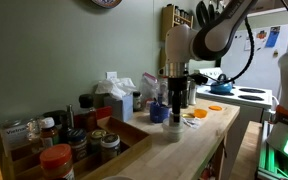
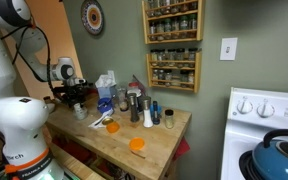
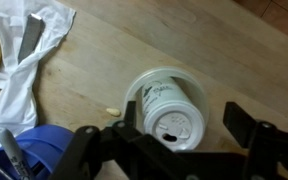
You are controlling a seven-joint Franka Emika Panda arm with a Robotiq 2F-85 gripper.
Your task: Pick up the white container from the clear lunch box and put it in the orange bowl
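While the tool (image 3: 179, 128) hangs low over the counter (image 3: 224, 50), its jaws stand wide, one on each side of the white container (image 3: 172, 105).
From the wrist view we see the container upright inside the clear lunch box (image 3: 136, 92), with a blue bowl (image 3: 34, 155) to the left. In both exterior views we find the orange bowl on the counter, well apart from the tool.
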